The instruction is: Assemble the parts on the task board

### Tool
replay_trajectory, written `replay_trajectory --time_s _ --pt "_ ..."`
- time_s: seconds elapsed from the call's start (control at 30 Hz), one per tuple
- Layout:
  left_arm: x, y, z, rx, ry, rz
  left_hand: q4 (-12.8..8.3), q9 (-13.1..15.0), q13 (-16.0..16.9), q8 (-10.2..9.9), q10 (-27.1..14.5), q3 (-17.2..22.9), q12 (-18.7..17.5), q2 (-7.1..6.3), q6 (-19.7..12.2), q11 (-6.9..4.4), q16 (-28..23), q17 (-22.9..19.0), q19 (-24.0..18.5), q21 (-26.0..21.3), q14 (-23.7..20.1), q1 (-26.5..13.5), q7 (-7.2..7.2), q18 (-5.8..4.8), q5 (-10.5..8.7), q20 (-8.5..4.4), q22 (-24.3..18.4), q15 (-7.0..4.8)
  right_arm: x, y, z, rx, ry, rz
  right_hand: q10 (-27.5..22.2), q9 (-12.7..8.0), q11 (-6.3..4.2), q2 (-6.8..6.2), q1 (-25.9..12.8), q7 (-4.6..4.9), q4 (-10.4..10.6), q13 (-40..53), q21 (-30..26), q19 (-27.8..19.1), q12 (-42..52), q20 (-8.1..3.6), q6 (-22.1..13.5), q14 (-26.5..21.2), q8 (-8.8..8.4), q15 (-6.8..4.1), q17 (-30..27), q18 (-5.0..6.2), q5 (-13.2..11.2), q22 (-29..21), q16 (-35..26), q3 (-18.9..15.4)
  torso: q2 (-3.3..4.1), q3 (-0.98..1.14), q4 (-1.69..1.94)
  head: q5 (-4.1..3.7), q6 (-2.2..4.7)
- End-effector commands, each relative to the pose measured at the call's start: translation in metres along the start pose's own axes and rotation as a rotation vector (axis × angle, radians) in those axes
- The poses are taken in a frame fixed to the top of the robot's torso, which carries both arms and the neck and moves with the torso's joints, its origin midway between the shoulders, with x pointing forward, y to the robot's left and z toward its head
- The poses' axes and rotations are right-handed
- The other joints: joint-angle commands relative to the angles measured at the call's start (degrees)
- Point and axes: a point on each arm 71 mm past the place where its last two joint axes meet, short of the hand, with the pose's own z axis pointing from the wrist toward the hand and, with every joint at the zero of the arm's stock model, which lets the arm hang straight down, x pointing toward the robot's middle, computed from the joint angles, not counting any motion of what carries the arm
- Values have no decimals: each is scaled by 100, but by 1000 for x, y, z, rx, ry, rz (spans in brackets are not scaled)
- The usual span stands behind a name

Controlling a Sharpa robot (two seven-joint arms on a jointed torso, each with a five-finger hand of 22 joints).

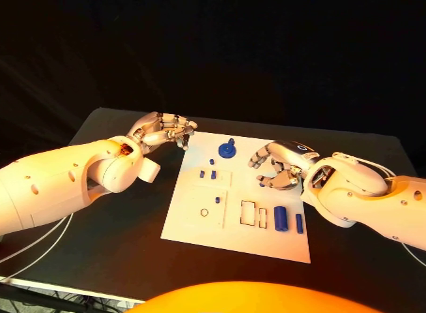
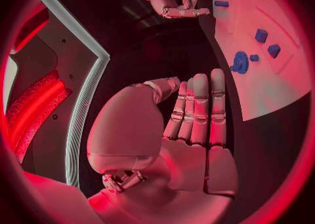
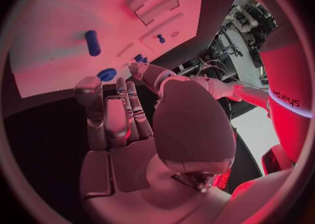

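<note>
The task board [image 1: 199, 225] lies flat in the middle of the black table [image 1: 110, 248], a white plate with shallow outlined recesses. At its far edge sits a round blue disc part [image 1: 228, 150], between the two hands and nearer the right one. Just behind the right hand's fingertips, toward the board's middle, are a few small blue pegs [image 1: 211, 173]. Below the right hand's wrist, near the board's near-right corner, lie a blue cylinder [image 1: 281, 218] and a thinner blue bar [image 1: 299, 223] side by side, next to two empty rectangular slots [image 1: 248, 214].

The right hand [image 1: 281, 164] hangs over the board's right edge, fingers curled downward with gaps between them; nothing sits in its grasp that I can make out. In the right wrist view the right hand [image 3: 121, 124] has its fingers side by side, with the board beyond the fingertips.

The left hand [image 1: 162, 133] is just off the board's far-left corner, over bare table, fingers bent loosely inward. From the left wrist view the left hand [image 2: 197, 114] shows its fingers straight and close together, thumb aside, holding nothing, with the disc part [image 2: 240, 62] just past the fingertips.
</note>
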Motion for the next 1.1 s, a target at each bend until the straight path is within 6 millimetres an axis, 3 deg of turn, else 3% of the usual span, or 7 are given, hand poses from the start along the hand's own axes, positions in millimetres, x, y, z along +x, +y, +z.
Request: replay_trajectory --time_s 0.03,0.27,0.5,1.1 --pt "2 -1 1 9 18 -5 20 -5 -6 -26 33 -26 -30 21 -17 2 -26 -9 37 -20 23 -6 7 79 8 -18 -5 7 4 -9 0 26 86 -13 -51 -9 -1 -4 -5 -21 -8 -4 -63 -13 -18 28 -44 26 -28 14 -17 -41 -28 76 11 -62 10 9 4 -34 8" --pt "4 -1 1 9 20 -6 20 -5 -6 -26 33 -26 -30 21 -17 2 -26 -9 37 -20 23 -6 7 79 8 -18 -5 7 6 -17 2 49 111 -36 -76 -11 1 -2 8 -22 -6 -1 -87 -16 -12 30 -57 20 -39 17 -25 -40 -26 64 7 -108 17 9 19 -43 3" --pt "3 -1 1 8 19 -6 20 -5 -6 -26 33 -26 -30 21 -17 2 -26 -9 37 -20 23 -6 7 79 8 -18 -5 7 10 -21 6 60 133 -47 -67 -11 -2 7 7 -24 10 6 -109 -19 11 32 -58 14 -44 17 -34 -38 -24 52 4 -155 13 -6 12 -63 1" --pt "3 0 0 8 19 -8 20 -5 -6 -26 33 -26 -30 21 -17 2 -26 -9 37 -20 23 -6 7 79 8 -18 -5 7 21 -22 11 68 171 -63 100 21 -28 112 62 -25 62 25 6 85 166 15 82 47 15 -5 68 -62 -11 83 71 -176 8 2 13 -53 14"
